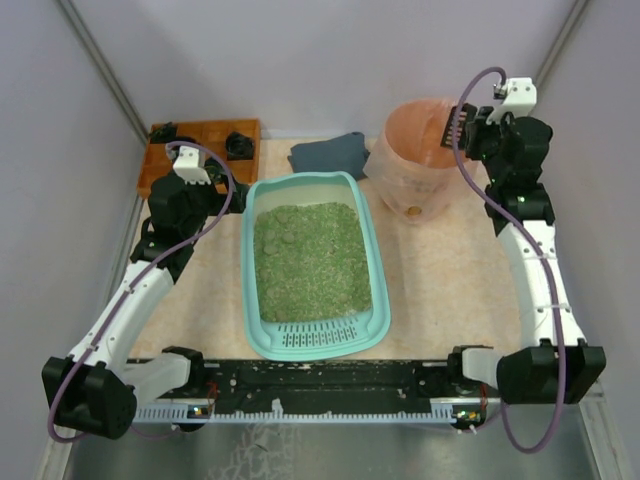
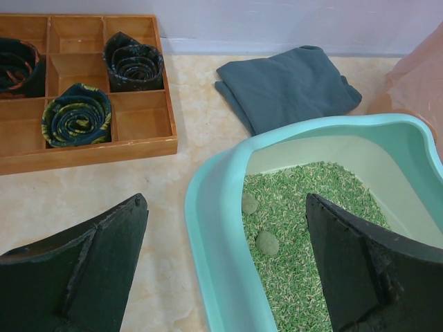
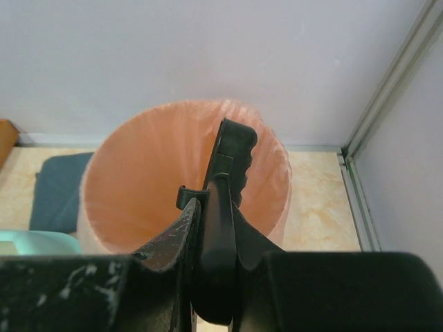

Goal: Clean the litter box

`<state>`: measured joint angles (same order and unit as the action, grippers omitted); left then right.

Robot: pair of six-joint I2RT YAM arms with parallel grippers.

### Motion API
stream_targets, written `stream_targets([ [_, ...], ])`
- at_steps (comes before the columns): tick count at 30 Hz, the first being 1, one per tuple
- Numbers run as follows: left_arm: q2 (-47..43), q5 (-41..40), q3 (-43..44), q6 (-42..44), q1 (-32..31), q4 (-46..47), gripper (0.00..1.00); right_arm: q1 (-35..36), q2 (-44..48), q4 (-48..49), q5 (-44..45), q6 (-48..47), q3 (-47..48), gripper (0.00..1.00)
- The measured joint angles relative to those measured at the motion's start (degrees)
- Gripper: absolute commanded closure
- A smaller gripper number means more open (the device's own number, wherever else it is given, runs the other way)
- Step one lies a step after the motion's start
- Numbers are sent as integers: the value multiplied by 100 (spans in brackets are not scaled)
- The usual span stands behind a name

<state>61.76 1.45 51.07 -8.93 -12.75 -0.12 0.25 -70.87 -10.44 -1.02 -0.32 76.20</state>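
Litter box in the middle of the table, long axis running from our bases to the far wall, grille end nearest us.

We have the left tool spread as wide as it goes, holding nothing, its fingers straddling the box's far left rim; two clumps lie in the green litter just beyond. Our right tool is clamped tight on a black scoop, poised over the pink-lined bin at the far right. From there the box lies to the left and nearer us. The left arm is closer, but we judge the scoop arm must travel back.
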Motion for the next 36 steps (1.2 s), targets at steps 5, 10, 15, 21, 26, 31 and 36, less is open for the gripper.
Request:
stream_targets([
  [5, -7, 7, 0, 0, 0, 0, 0, 2, 616, 302, -551, 402, 11, 100],
  [10, -107, 203, -22, 9, 0, 48, 0, 146, 909, 400, -1335, 1191, 138, 100],
  [15, -326, 686, -162, 2, 0, 350, 0, 1060, 927, 111, -1574, 1506, 181, 100],
  [21, -450, 1370, -483, -26, 0, 1032, 0, 2232, 704, -496, -1438, 1554, 179, 100],
  [26, -612, 2081, -1161, -20, -116, 1965, 3, 2743, 422, -929, -1174, 1604, 175, 100],
  [31, -868, 2732, -1788, 581, -817, 2660, 8, 3333, 59, -1325, -787, 1600, 140, 100],
  [36, -1241, 3029, -2039, 1558, -1641, 2850, 23, 3764, -90, -1561, -417, 1600, 42, 100],
])
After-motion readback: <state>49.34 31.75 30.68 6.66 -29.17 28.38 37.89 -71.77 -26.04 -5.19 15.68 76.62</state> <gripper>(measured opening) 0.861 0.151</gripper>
